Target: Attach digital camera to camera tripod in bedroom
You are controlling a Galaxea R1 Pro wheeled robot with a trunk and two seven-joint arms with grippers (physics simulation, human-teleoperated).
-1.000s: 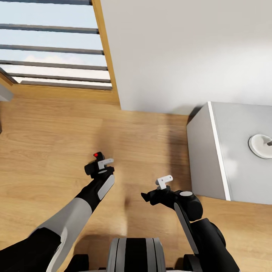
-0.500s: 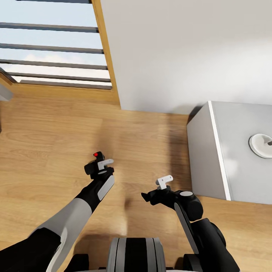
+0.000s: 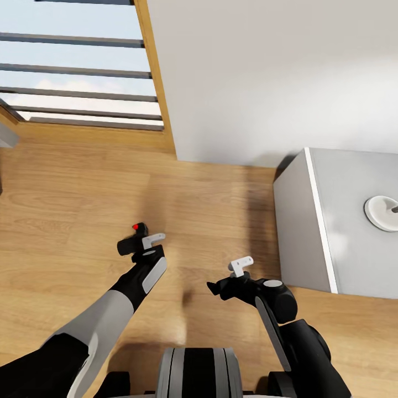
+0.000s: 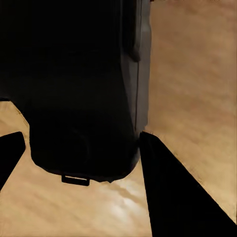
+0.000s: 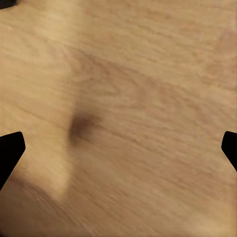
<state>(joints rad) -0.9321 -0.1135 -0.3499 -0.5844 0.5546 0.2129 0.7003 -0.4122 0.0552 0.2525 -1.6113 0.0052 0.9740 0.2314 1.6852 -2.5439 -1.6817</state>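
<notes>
The digital camera sits pinched between the fingers of my left gripper, its red button up, held out over the wood floor. Through my left wrist view its black body looms close. My right gripper hangs with fingers spread wide, near the grey cabinet beside the white wall.
</notes>
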